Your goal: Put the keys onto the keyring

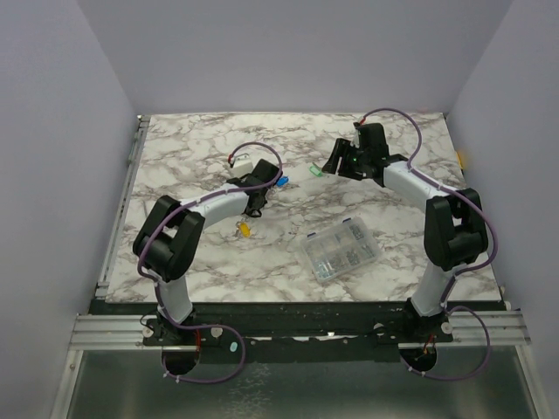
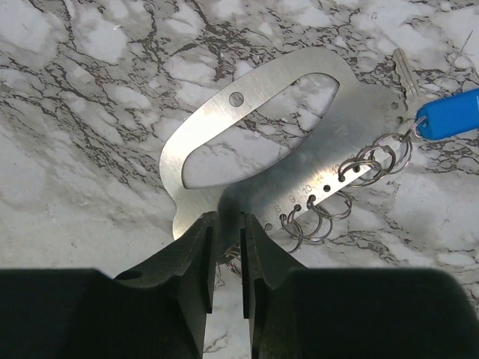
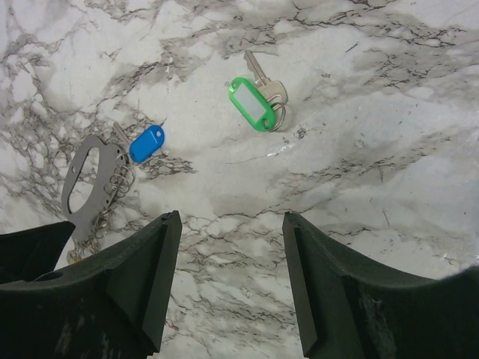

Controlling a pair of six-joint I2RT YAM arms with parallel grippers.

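Note:
The keyring (image 2: 299, 161) is a flat silvery plate with an oval cut-out and several small wire rings along one edge. It lies on the marble. A blue key (image 2: 449, 114) hangs on one of its rings. My left gripper (image 2: 224, 224) has its jaws narrowly apart, with the plate's lower end between the tips; contact is unclear. The right wrist view shows the keyring (image 3: 110, 166) and blue key (image 3: 146, 143) at the left. A green key (image 3: 252, 105) lies ahead of my right gripper (image 3: 232, 217), which is open over bare marble. A yellow key (image 1: 245, 230) lies beside the left arm.
A clear compartment box (image 1: 341, 249) of small parts sits near the table's front middle. Purple walls close in the marble table (image 1: 402, 271) at the back and both sides. Both arms reach toward the table's far half.

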